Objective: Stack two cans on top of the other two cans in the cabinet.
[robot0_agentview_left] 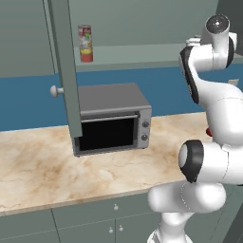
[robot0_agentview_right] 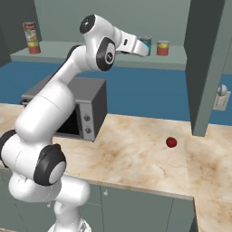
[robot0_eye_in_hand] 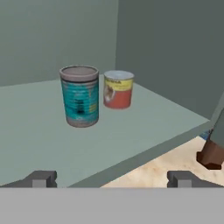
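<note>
Cabinet shelf [robot0_eye_in_hand: 39, 127] ahead: fingers [robot0_eye_in_hand: 43, 178] spread wide, holding nothing.
Teal can [robot0_eye_in_hand: 80, 96] stands just beside the squat red-orange can [robot0_eye_in_hand: 118, 89]; best to centre on one before closing, keeping clear of its neighbour.

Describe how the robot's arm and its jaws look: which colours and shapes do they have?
The arm is made of thick, rounded, glossy white segments joined by dark, near-black rings and caps, one with a small shiny dome at the top. No cables are visible. The gripper ends in two small, blocky, dark grey jaws with flat tops.
</note>
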